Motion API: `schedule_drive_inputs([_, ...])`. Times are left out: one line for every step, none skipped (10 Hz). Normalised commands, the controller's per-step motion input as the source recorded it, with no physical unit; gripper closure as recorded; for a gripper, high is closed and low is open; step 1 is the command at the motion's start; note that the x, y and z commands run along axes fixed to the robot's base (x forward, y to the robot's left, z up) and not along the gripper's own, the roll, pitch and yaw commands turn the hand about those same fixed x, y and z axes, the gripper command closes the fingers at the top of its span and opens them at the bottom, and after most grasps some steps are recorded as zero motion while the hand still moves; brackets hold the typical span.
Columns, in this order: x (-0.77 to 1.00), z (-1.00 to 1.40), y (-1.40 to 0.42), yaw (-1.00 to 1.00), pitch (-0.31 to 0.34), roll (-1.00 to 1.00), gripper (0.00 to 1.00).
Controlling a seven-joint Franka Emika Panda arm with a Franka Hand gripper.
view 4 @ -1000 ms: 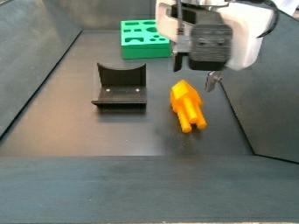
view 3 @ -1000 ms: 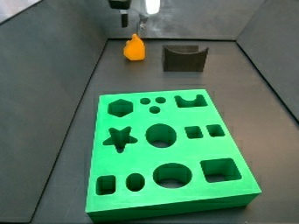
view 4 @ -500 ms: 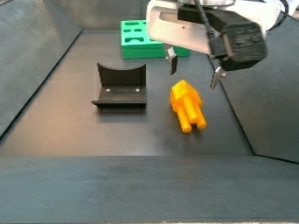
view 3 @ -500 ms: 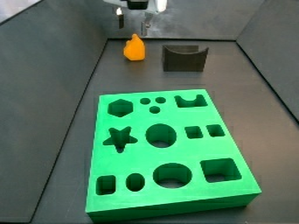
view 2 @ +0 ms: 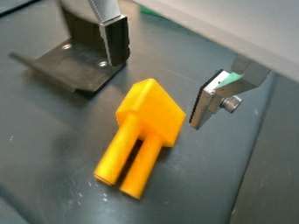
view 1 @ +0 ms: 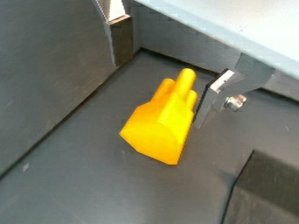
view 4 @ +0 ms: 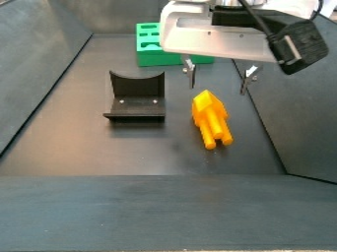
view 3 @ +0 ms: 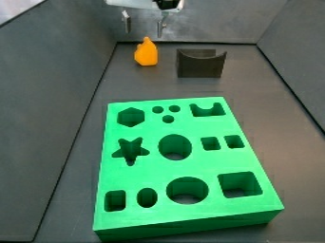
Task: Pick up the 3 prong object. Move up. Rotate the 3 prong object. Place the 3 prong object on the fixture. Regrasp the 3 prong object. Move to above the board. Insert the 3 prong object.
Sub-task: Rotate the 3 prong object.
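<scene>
Gripper now turned, agape, empty, above flat-lying orange 3 prong object

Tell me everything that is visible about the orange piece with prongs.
The 3 prong object is a small orange-yellow block, plastic by its look, with a broad body and short prongs at one end. It lies flat on the dark floor, not held. The gripper hangs above it with its jaws open, one finger on each side, touching nothing. The fixture stands apart beside it, and the board lies farther away.
</scene>
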Motion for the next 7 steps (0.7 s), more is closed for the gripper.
schedule_drive_inputs([0.04, -0.04, 0.01, 0.86, -0.026, 0.08, 0.00])
schedule_drive_inputs([0.04, -0.04, 0.01, 0.61, -0.026, 0.08, 0.00])
schedule_drive_inputs([0.03, -0.04, 0.01, 0.34, -0.025, 0.08, 0.00])
schedule_drive_inputs([0.03, -0.04, 0.01, 0.20, -0.025, 0.08, 0.00])
schedule_drive_inputs([0.00, -1.00, 0.00, 0.00, 0.000, 0.00, 0.00])
schedule_drive_inputs([0.01, -1.00, 0.00, -0.02, -0.012, 0.01, 0.00])
schedule_drive_inputs([0.01, -1.00, 0.01, -0.02, -0.020, 0.02, 0.00])
